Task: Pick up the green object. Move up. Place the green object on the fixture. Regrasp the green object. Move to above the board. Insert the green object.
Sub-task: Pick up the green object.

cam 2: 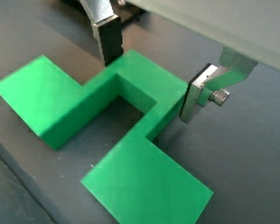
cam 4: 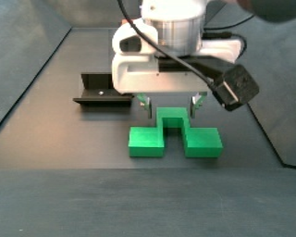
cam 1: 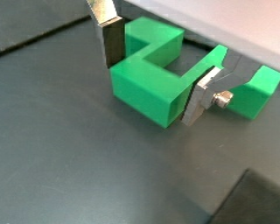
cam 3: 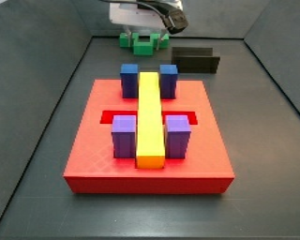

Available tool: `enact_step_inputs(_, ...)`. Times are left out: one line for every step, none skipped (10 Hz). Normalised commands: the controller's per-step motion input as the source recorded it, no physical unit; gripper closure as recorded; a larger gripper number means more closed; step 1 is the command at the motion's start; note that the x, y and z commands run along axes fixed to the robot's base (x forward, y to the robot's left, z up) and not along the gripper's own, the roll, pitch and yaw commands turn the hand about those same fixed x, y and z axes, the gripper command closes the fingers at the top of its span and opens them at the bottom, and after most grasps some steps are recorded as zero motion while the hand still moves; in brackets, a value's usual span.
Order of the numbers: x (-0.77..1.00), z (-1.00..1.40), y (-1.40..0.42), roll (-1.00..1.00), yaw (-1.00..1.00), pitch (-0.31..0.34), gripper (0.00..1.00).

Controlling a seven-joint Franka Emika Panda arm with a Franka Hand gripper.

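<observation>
- the board (cam 3: 102,164), one red square base, is the biggest thing on the floor (cam 3: 259,141); it carries one long yellow bar (cam 3: 149,117), two blue blocks (cam 3: 130,75) at its far end and two purple blocks (cam 3: 124,136) at its near end, and it lies well apart from the work in hand, so i judge it in no danger for now
- the gripper (cam 4: 170,104), one only, hangs low over the green piece at the far end of the floor from the board; in both wrist views the two silver fingers (cam 1: 205,90) straddle the middle rib of the piece, spread apart with a sliver of gap at each pad, so nothing is gripped yet
- the green object (cam 4: 173,135), one piece, lies flat on the floor just beside the fixture; the risk, as i judge it, is that one pad meets the rib before its partner and shoves or twists the piece, or that the pads close too high and it slips on the lift
- the fixture (cam 4: 104,91), one dark bracket, stands close behind; a skewed lift could knock the piece against it
</observation>
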Motion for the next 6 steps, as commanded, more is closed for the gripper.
enact_step_inputs(0.00, -0.15, 0.00, -0.02, 0.00, 0.003, 0.00)
enact_step_inputs(0.00, -0.08, 0.01, -0.01, 0.00, 0.003, 0.00)
enact_step_inputs(0.00, -0.03, 0.00, 0.00, 0.00, 0.000, 0.00)
enact_step_inputs(0.00, 0.00, 0.00, 0.00, 0.00, 0.000, 0.00)
enact_step_inputs(0.00, 0.00, 0.00, 0.00, 0.00, 0.000, 1.00)
enact_step_inputs(0.00, 0.00, 0.00, 0.00, 0.00, 0.000, 1.00)
